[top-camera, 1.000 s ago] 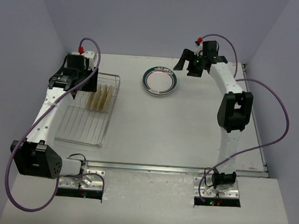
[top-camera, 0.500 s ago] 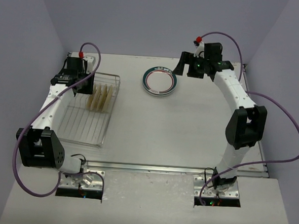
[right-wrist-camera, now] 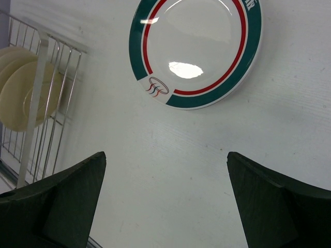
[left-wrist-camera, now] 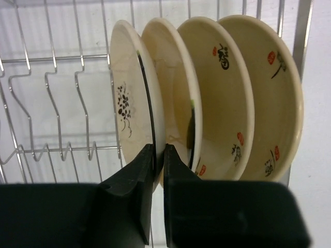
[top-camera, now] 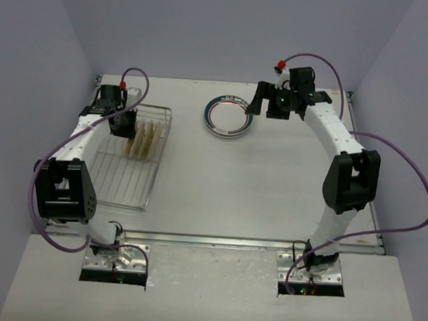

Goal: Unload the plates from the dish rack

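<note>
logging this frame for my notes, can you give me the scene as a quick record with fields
in rack: four cream plates standing on edge in the dish rack
out of rack: one teal-rimmed plate lying flat on the table
left gripper: shut on the rim of the leftmost cream plate, which is not yet lifted
right gripper: open, holding nothing, above the table beside the teal-rimmed plate

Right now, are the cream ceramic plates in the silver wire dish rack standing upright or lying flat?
Upright: four cream plates stand on edge in the dish rack, side by side.
</note>
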Action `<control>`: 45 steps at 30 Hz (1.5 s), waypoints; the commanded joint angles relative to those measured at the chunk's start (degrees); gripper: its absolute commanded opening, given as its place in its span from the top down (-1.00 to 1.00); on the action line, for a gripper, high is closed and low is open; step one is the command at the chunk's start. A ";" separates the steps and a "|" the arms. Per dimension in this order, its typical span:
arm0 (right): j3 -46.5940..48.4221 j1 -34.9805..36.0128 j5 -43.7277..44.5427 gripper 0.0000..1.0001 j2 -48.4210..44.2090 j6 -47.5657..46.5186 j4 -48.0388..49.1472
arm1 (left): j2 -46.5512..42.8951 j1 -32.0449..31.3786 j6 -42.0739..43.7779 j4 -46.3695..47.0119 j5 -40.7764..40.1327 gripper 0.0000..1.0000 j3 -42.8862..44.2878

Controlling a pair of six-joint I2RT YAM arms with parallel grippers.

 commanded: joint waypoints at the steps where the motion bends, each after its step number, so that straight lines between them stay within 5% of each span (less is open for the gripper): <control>1: 0.04 -0.04 -0.43 -0.98 -2.27 -0.20 1.98 | 1.13 0.63 -0.67 2.98 1.85 0.98 0.71; 27: -0.67 -0.04 -2.69 -0.98 -3.88 0.92 1.35 | -3.74 0.72 -5.88 -2.47 7.57 1.00 14.02; 36: 0.99 -0.04 -4.94 -0.98 -5.36 2.78 1.25 | -9.59 0.35 -2.04 -2.87 23.09 1.00 17.51; 40: 1.54 -0.04 -8.11 -0.97 -6.41 5.45 1.86 | -13.21 -9.64 10.87 -4.42 18.60 1.00 14.96; 45: -4.66 0.14 -22.47 -0.90 -9.08 15.57 10.00 | -22.63 -28.22 28.69 -1.10 3.53 1.00 2.91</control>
